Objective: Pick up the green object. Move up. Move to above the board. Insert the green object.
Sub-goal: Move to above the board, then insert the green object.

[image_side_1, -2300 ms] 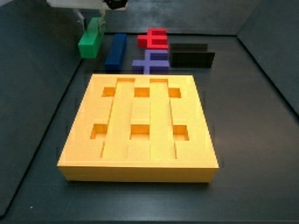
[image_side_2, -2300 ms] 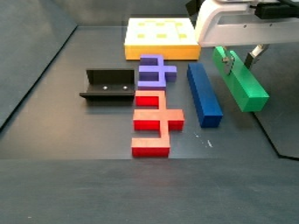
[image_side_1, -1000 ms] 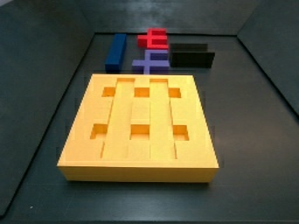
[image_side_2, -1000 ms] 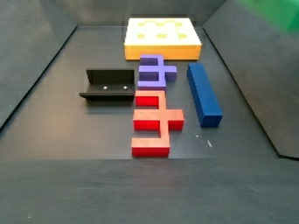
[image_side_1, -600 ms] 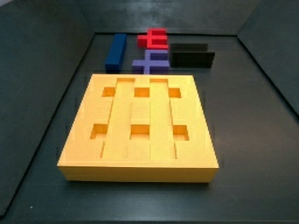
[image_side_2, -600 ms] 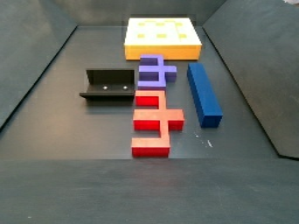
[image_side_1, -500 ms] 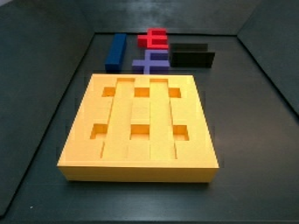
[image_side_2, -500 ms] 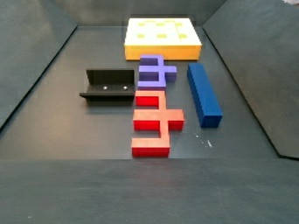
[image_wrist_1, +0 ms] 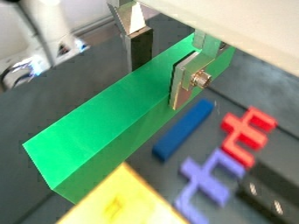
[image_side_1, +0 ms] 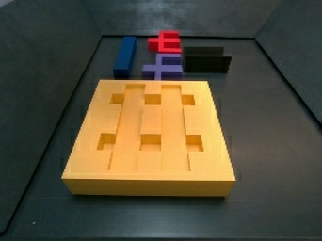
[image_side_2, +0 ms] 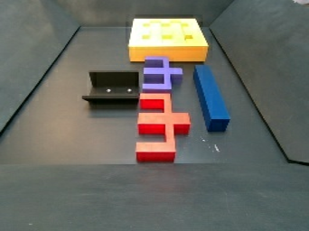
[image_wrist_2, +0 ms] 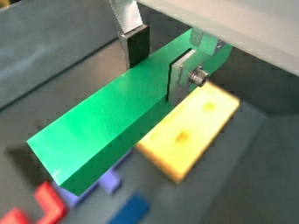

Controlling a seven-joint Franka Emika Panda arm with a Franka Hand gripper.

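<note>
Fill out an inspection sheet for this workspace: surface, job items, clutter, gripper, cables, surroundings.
Surface: dark matte floor, no spills seen.
Green object: the green bar is off the floor, clamped near its middle between the fingers in both wrist views; absent from both side views.
Board: the yellow-orange board lies flat, all six square holes empty.
Clutter: blue bar, purple piece and one red piece lie in a row area beside the fixture; none touch the board.
Gripper: the gripper is above the scene, out of both side views, shut on the green bar.
Cables: a dark cable by the white robot arm, upper left in one wrist view.
Surroundings: dark walls enclose the floor.
</note>
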